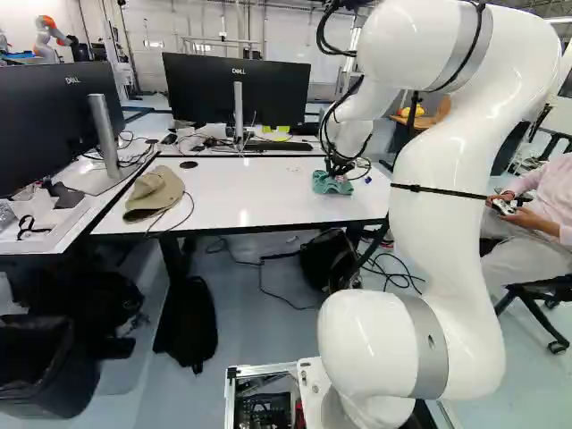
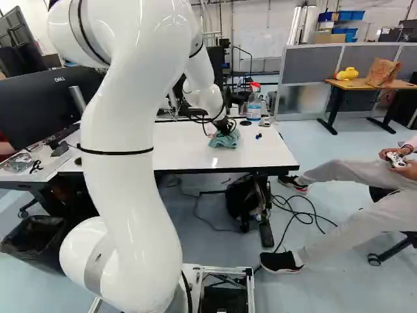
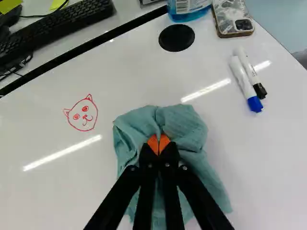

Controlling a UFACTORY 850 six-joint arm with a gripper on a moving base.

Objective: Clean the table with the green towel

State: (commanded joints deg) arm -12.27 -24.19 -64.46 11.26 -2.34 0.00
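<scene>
Green towel (image 2: 223, 139), crumpled, lies on the glossy white surface (image 2: 186, 147), toward its right end in both base views; the black two-fingered hand (image 2: 229, 124) stands over it. Wrist view gives the grip: hand (image 3: 159, 145) clenched on a bunched fold, orange pads close together with cloth pinched between, the rest spread in soft, ribbed-looking creases beneath the fingers. Same view alone resolves a red line-drawn cat face (image 3: 82, 113) beside the towel, a flat matt black disc (image 3: 176, 38) ahead of it, and two slim white markers (image 3: 248, 86), blue-capped and black-capped, lying side by side near a phone in a clear-looking case (image 3: 232, 18). Bottle (image 2: 254, 104): wrist view has only its blue lower part, close to disc and phone; right base view adds the transparent body and red spray head. Left base view adds a floppy tan fabric hat (image 1: 155, 193) with a thin dark cable (image 1: 185, 217) beside it, well apart from the towel
</scene>
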